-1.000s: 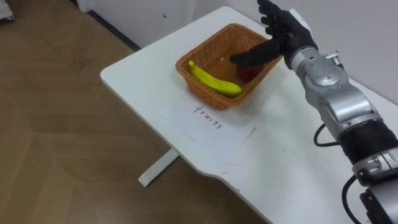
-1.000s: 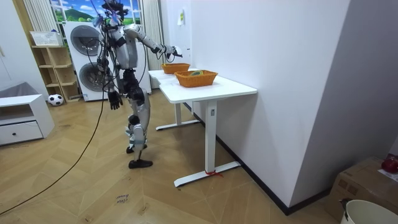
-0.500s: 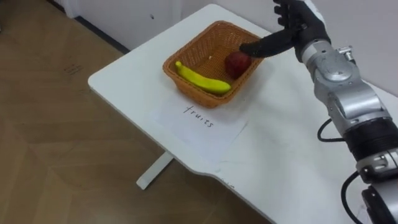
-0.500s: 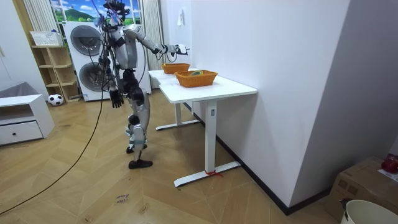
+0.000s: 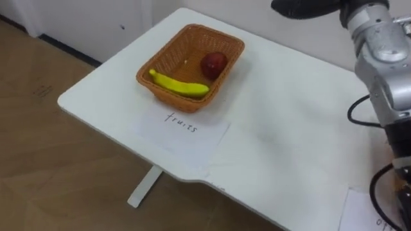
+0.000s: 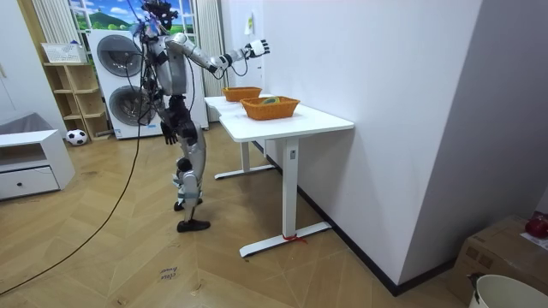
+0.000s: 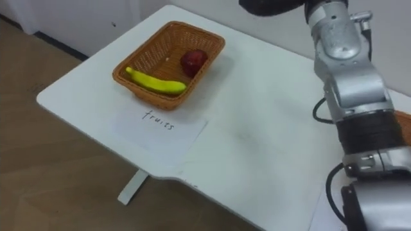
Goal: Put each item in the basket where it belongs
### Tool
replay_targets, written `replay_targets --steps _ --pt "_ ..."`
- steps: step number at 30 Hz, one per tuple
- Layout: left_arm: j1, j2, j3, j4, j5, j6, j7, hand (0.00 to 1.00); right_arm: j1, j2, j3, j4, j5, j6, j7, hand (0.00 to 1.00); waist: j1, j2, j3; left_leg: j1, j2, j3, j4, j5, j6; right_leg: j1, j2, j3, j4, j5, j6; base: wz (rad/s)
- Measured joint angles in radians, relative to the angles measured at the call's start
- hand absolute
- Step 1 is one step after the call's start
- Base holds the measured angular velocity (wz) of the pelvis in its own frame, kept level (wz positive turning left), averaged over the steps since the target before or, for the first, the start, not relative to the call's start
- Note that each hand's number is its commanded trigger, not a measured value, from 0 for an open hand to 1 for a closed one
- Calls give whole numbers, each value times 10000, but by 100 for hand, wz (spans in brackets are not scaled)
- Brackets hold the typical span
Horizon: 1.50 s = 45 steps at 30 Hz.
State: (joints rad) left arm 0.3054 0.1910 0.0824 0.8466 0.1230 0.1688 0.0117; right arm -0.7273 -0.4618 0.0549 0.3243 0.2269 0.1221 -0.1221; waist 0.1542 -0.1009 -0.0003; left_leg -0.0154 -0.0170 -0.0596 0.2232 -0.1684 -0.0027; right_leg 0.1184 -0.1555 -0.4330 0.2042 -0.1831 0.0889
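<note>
A wicker fruit basket [image 5: 190,64] stands near the left end of the white table [image 5: 289,147]. In it lie a yellow banana [image 5: 179,84] and a red apple [image 5: 213,64]. A paper sheet with a handwritten label [image 5: 183,128] lies in front of the basket. My right hand [image 5: 302,6] is raised high above the table, to the right of and beyond the basket, open and holding nothing. The room view has this hand [image 6: 255,47] lifted with its fingers spread. My left hand [image 6: 169,130] hangs relaxed at my side.
A second wicker basket's edge [image 7: 404,125] is at the far right, with another paper sheet [image 7: 321,212] near the front edge. In the room view I stand at the table's left side, with both baskets [image 6: 271,106] on top. Wood floor lies below the table edge.
My right hand has lifted from over the apple in the basket up and away to the right. The apple now lies uncovered. The eye view has shifted to the right.
</note>
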Motion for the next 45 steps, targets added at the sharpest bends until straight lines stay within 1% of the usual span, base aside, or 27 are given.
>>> replay_targets --steps 2,5,7,9,10,11,13,14,16,17,18,19,21,23,25,27,29,31,32,33,34,36,37,39,42,43,45 --pt "13 3 6 -1 -1 -57 -17 0 0 -109 -390 -69 91 0 -225 0 -249 0 0 82 28 131 -54 -1 1 -3 2 68 0 0 0 -24" --pt "25 3 6 -3 32 -160 -35 0 1 -600 -839 -379 486 -2 -571 0 -638 14 -4 112 59 324 -136 -2 1 -96 14 167 -9 1 -1 -20" --pt "34 6 6 -5 26 -240 -31 0 2 -1010 -1033 -538 939 -7 -744 0 -877 30 -12 243 99 527 -255 -2 1 -126 36 404 -9 2 -2 -25" --pt "36 28 6 -9 14 -241 -32 0 5 -1086 -1267 -676 1262 -8 -975 0 -1025 26 -12 369 138 727 -345 -2 1 -143 63 589 -9 4 -7 -31" --pt "25 48 11 -19 -10 -242 -34 0 16 -1119 -1407 -726 1352 -7 -1104 0 -1228 13 -24 409 166 845 -355 -4 -2 -158 78 667 -8 9 -14 -25" --pt "16 52 50 -33 -10 -241 -41 0 60 -1118 -1557 -785 1436 -5 -1122 0 -1282 9 -27 414 182 895 -363 -6 -5 -171 94 724 -9 15 -23 -17" --pt "-17 36 331 -89 7 -255 -52 0 257 -1131 -2099 -1034 1603 -6 -1246 0 -1469 -25 -33 428 220 967 -421 -8 -8 -231 136 853 -12 24 -37 -14" --pt "-21 49 418 -90 -1 -259 -28 0 279 -1168 -2365 -1039 1622 -6 -1341 0 -1537 -22 -38 448 247 1059 -452 -11 -13 -297 168 1054 -12 27 -43 -23" --pt "30 73 418 -192 -63 -282 40 0 361 -1295 -2791 -1038 2192 -6 -1780 0 -1779 -25 -42 462 263 1174 -479 -12 -16 -348 192 1254 -22 35 -55 -19" --pt "59 73 412 -222 -110 -299 71 0 398 -1308 -2865 -1037 2334 -6 -1908 0 -1844 -26 -41 474 263 1196 -479 -12 -16 -347 195 1318 -22 35 -55 -10" --pt "95 70 407 -216 -122 -381 90 0 459 -1314 -3047 -1022 2499 -5 -2099 0 -2026 -44 -40 511 268 1287 -488 -12 -16 -355 194 1339 -23 35 -55 -20" --pt "141 67 407 -210 -111 -477 115 0 527 -1330 -3264 -1021 2620 -5 -2252 0 -2081 -48 -43 576 283 1412 -548 -11 -16 -378 198 1403 -23 35 -55 -25" --pt "174 69 427 -204 -72 -500 198 0 564 -1367 -3582 -1019 2805 -7 -2505 0 -2161 -55 -54 631 310 1593 -594 -13 -17 -449 219 1582 -16 47 -74 -31" --pt "162 74 540 -210 -29 -517 266 0 733 -1546 -3776 -1037 2789 -12 -2811 0 -2341 -92 -60 624 336 1686 -597 -14 -19 -507 234 1587 -16 75 -119 -19" --pt "174 133 616 -206 -34 -530 457 0 1289 -1718 -4117 -1096 2805 -15 -3275 0 -2517 -177 -121 670 405 1774 -600 -40 -62 -499 296 1607 -28 100 -158 -9" --pt "183 166 620 -131 -42 -533 562 0 1669 -1747 -4378 -1104 2805 -16 -3472 0 -2633 -215 -144 718 467 1902 -607 -56 -88 -495 352 1617 -35 119 -188 -17" --pt "203 136 609 -100 -126 -533 605 0 2027 -1751 -4599 -1115 2814 -16 -3651 0 -2691 -210 -139 793 518 2009 -639 -69 -109 -485 393 1615 -33 138 -218 -18" --pt "217 133 586 -100 -143 -538 662 0 2503 -1752 -4835 -1129 2827 -28 -3877 0 -2926 -187 -125 835 595 2104 -651 -87 -141 -488 453 1616 -35 168 -266 -12" --pt "213 136 590 -101 -142 -557 670 0 2682 -1752 -4940 -1186 2828 -32 -3911 0 -2970 -188 -121 860 613 2133 -657 -90 -146 -489 470 1628 -40 175 -278 -16" --pt "221 137 592 -100 -120 -629 720 0 3228 -1751 -5201 -1457 2836 -45 -4013 0 -2934 -176 -111 943 648 2225 -724 -89 -159 -481 518 1728 -44 187 -296 -23" --pt "248 137 593 -97 -114 -664 783 0 3809 -1749 -5392 -1800 2855 -148 -4227 0 -2914 -159 -95 983 670 2282 -767 -101 -189 -489 555 1829 -40 187 -297 -23" --pt "235 140 596 -82 -108 -667 943 0 4550 -1745 -5584 -2210 2875 -299 -4619 0 -2919 -145 -78 1002 714 2427 -794 -111 -209 -536 586 1854 -34 196 -312 -24" --pt "292 165 601 -3 -119 -674 1009 0 4905 -1744 -5661 -2241 2908 -466 -4842 0 -2970 -124 -45 1065 744 2501 -800 -128 -235 -528 613 1864 -42 216 -344 -22" --pt "307 182 598 16 -155 -682 1152 0 5610 -1721 -5960 -2241 3347 -635 -5139 0 -3090 -170 -24 1124 764 2520 -874 -135 -246 -493 638 1870 -65 217 -345 -10" --pt "378 163 591 15 -338 -682 1130 0 6100 -1613 -6570 -2109 3990 -699 -5685 0 -3220 -193 4 1136 781 2730 -926 -142 -258 -622 680 2116 -69 220 -351 -18" --pt "374 175 608 15 -333 -682 1132 0 6193 -1614 -6782 -1807 4200 -917 -5858 0 -3259 -160 -3 1130 789 2778 -932 -146 -264 -672 692 2133 -70 237 -379 -19" --pt "347 191 646 4 -320 -682 1134 0 6369 -1603 -7083 -1209 4457 -1064 -6069 0 -3413 -202 10 1117 795 2778 -936 -151 -271 -674 694 2107 -89 238 -380 -4"
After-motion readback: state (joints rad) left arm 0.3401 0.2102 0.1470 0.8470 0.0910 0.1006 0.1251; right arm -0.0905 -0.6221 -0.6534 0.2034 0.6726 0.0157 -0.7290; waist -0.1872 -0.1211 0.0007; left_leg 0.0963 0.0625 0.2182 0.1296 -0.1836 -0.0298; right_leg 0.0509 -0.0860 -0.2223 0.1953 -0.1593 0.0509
